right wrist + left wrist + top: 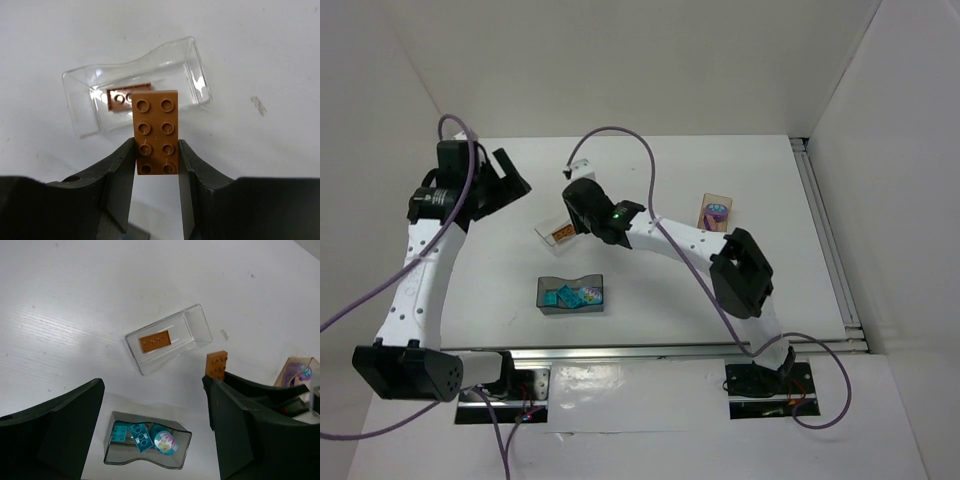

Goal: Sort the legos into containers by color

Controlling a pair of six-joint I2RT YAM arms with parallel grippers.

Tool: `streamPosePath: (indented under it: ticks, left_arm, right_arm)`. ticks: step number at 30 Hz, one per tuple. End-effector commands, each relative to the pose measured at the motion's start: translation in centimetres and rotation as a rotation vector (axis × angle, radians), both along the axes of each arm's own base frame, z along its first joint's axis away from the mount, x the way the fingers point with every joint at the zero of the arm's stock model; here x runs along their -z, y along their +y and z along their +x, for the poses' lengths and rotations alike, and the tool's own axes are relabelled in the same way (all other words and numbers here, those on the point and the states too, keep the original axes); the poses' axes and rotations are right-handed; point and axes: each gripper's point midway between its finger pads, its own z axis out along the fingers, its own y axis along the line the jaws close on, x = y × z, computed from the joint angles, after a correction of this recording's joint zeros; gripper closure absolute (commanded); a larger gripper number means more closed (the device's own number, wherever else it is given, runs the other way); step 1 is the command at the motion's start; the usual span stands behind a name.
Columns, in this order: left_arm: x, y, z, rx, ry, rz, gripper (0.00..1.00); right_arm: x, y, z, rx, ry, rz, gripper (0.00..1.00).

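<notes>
The white table (750, 165) lies bare on every side of the clear tray (197, 70), with the widest free stretch beyond it toward the back wall. A metal rail runs along the table's right edge, well away from the tray. The right arm (690, 245) reaches in from the tray's right. From above, its dark head covers part of the tray and hides its own fingers. The left arm (420, 270) stands well to the tray's left. The left gripper (154, 387) is spread wide with nothing between its fingers, which its own camera cuts off at the frame's bottom.

The grey tray (150, 459) sits on the near side of the clear tray, apart from it. The wooden tray (706, 201) is well to the clear tray's right and is clipped at the frame edge in the left wrist view.

The right gripper (156, 165) pinches an orange brick (155, 130) by its long sides at the clear tray's right rim. Whether the brick is over the rim or just short of it I cannot tell. Only the wrist views show clearly a second orange brick (120, 97) lying flat inside the clear tray; the overhead gives just an orange spot. Teal bricks (134, 434) and a round teal piece (164, 440) lie in the grey tray. A purple piece (717, 212) rests on the wooden tray, too small to make out.
</notes>
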Motion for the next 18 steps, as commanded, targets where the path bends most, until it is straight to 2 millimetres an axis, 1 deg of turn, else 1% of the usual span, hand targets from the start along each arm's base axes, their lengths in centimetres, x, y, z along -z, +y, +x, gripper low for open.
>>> streamPosePath:
  ticks: [1,2,3,4,5,6,7,8,9,11,13,14,15,17,18]
  left_arm:
    - [-1.4,1.3,-1.0,-0.05,-0.057,-0.044,0.07]
    - [-1.4,1.5,-1.1,-0.051,-0.065,-0.055,0.07]
    - [-1.4,1.8,-1.1,-0.056,-0.066,-0.062,0.07]
    - [-1.7,2.5,-1.3,-0.076,-0.076,-0.067,0.07]
    - [-1.8,2.4,-1.3,-0.065,-0.077,-0.086,0.07]
    - [-1.8,2.9,-1.3,-0.068,-0.078,-0.089,0.07]
    - [-1.8,2.7,-1.3,-0.059,-0.078,-0.095,0.07]
    - [-1.9,3.1,-1.3,-0.069,-0.079,-0.1,0.07]
    - [-1.6,3.0,-1.2,-0.056,-0.07,-0.1,0.07]
    - [-1.6,3.5,-1.2,-0.063,-0.071,-0.101,0.07]
    - [-1.6,3.4,-1.3,-0.055,-0.072,-0.106,0.07]
    - [-1.9,3.4,-1.4,-0.055,-0.081,-0.105,0.07]
    - [-1.5,3.2,-1.5,-0.048,-0.071,-0.112,0.07]
    - [-1.3,3.0,-1.4,-0.041,-0.073,-0.118,0.07]
    - [-1.6,3.0,-1.5,-0.04,-0.082,-0.116,0.07]
  right_arm:
    - [0.6,2.5,1.9,-0.006,-0.039,-0.019,0.73]
    - [0.6,2.6,2.8,0.004,-0.042,-0.014,0.72]
    - [0.8,3.1,3.1,0.005,-0.045,-0.01,0.72]
    - [1.0,3.9,3.7,0.005,-0.051,-0.001,0.72]
    - [1.3,4.4,3.8,-0.005,-0.046,0.003,0.72]
    - [1.3,4.4,4.5,0.004,-0.053,0.013,0.69]
    - [1.5,4.8,4.9,0.012,-0.06,0.014,0.64]
    - [1.4,4.9,5.2,0.02,-0.068,0.016,0.51]
    - [0.8,5.1,5.3,0.025,-0.072,0.034,0.39]
    - [0.6,4.6,5.3,0.036,-0.074,0.024,0.19]
    - [-0.6,4.2,5.3,0.057,-0.092,0.045,0.15]
    - [-1.5,3.1,4.9,0.075,-0.103,0.039,0.15]
    - [-2.4,2.7,4.8,0.084,-0.119,0.053,0.15]
    - [-4.4,1.7,4.6,0.114,-0.153,0.091,0.15]
    - [-5.9,0.1,4.2,0.147,-0.174,0.088,0.15]
